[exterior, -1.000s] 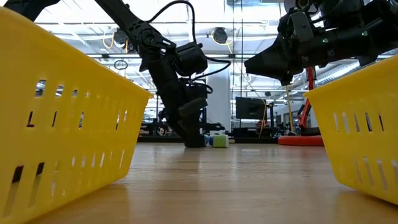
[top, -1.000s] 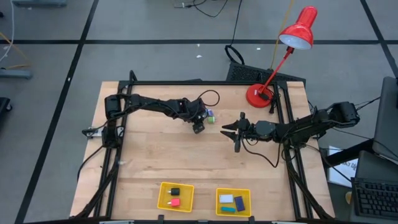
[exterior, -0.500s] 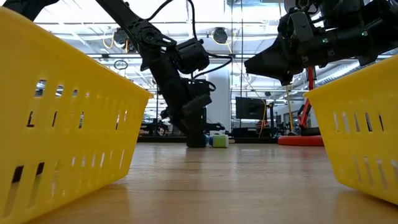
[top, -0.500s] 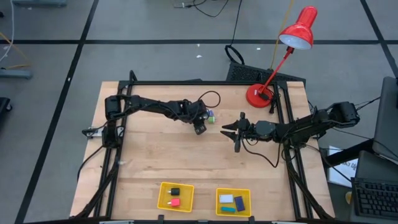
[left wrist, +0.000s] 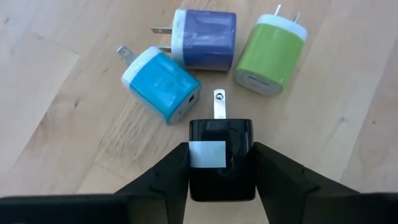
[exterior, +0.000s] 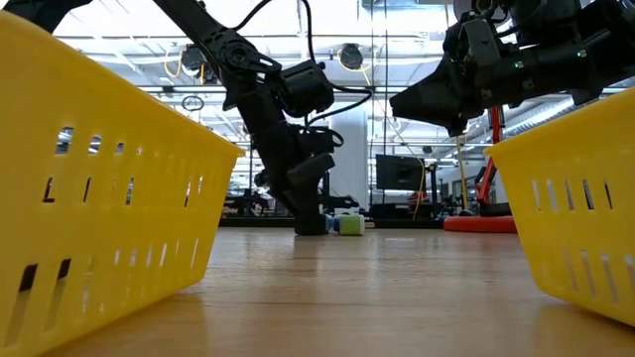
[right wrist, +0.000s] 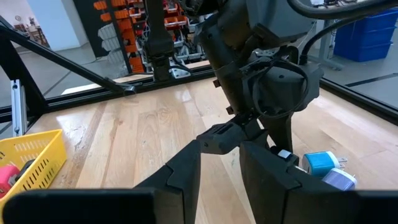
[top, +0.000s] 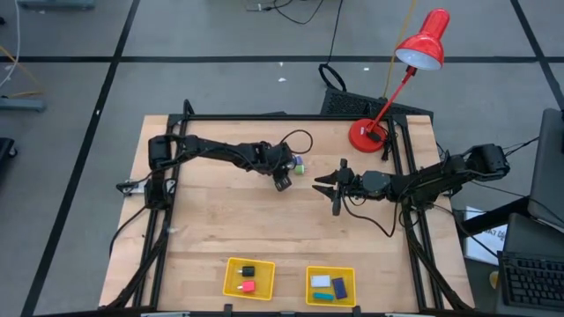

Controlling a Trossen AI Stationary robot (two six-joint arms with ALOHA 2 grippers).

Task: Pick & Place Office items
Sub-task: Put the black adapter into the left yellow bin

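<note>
Left wrist view shows the left tool (left wrist: 221, 163) clamped on a black plug (left wrist: 221, 158), low on the bench (left wrist: 56, 99). A blue plug (left wrist: 160, 84), a purple plug (left wrist: 204, 40) and a green plug (left wrist: 271, 55) lie just beside it. I think lifting crooked could bump the blue plug, because it almost touches. The black plug could also slip, because only its sides are held. The right tool (top: 328, 188) waits mid-bench with its fingers apart. Two yellow trays (top: 231, 278) at the front edge already hold small items.
</note>
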